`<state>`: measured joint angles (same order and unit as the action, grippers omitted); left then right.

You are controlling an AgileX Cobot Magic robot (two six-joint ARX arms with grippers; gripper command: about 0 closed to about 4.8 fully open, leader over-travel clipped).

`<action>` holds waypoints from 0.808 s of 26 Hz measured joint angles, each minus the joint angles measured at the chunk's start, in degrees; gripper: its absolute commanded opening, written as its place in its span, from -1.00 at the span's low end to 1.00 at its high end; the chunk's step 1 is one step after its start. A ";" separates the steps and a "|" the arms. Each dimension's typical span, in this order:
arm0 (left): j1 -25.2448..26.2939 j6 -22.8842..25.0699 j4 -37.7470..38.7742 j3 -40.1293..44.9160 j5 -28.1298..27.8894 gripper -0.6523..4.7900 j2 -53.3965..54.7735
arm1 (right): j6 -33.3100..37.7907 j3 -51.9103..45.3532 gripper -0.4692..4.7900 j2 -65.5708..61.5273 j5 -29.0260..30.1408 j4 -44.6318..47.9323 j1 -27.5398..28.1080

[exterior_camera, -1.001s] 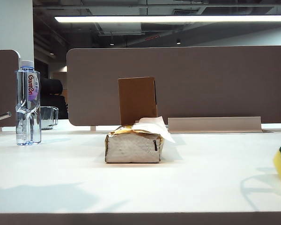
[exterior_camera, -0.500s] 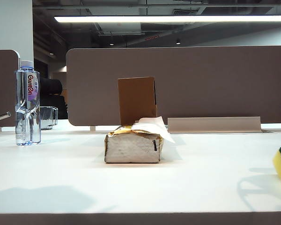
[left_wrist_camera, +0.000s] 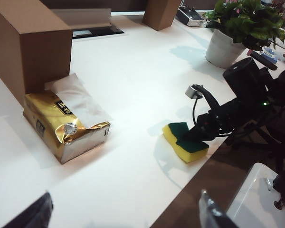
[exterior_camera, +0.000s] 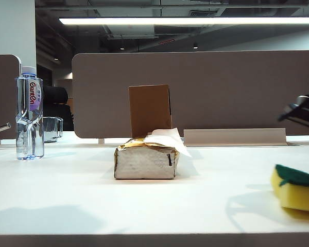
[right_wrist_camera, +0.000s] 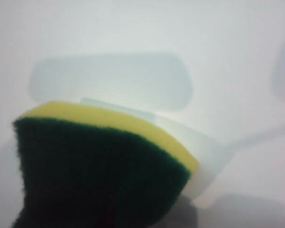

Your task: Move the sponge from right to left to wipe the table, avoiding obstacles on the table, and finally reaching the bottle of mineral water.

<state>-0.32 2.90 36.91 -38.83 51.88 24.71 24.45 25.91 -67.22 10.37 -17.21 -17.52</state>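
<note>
The sponge (exterior_camera: 294, 193), yellow with a dark green top, lies flat on the white table (exterior_camera: 67, 190) at the far right near the front edge. My right gripper (left_wrist_camera: 194, 137) is shut on it from above; in the right wrist view the sponge (right_wrist_camera: 99, 161) fills the lower left of the picture and hides the fingers. The tissue pack (exterior_camera: 146, 160) sits mid-table with the brown cardboard box (exterior_camera: 150, 109) upright behind it. Far left stands the Ganten bottle of mineral water (exterior_camera: 30, 118). My left gripper (left_wrist_camera: 126, 213) hangs open above the table's front edge, looking towards the tissue pack (left_wrist_camera: 66, 126) and the sponge (left_wrist_camera: 190, 153).
A short glass cup (exterior_camera: 52, 128) stands just behind the bottle. A low tray (exterior_camera: 234, 136) and a brown partition (exterior_camera: 221, 87) line the back. A potted plant (left_wrist_camera: 237, 28) stands at the far right end. The table's dark front edge (exterior_camera: 154, 240) is close to the sponge.
The right gripper has pushed the sponge leftwards along the table, so more of it and the arm now show at the right edge. Left gripper stays open.
</note>
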 measured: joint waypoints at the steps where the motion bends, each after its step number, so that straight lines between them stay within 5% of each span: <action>1: 0.00 0.02 0.17 0.00 0.00 0.71 -0.11 | 0.33 0.15 -0.85 -0.68 0.07 0.81 -0.37; 9: 0.00 0.07 0.96 0.00 0.00 0.71 -0.79 | 4.83 2.32 -0.85 -9.07 -0.76 10.67 -8.98; 21: 0.00 0.07 1.90 0.00 0.00 0.71 -1.22 | 8.79 9.42 -0.85 -17.16 -3.58 12.28 -19.12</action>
<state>-0.32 2.96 38.81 -38.83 51.88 23.49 33.23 35.33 -84.38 6.79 -4.93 -36.64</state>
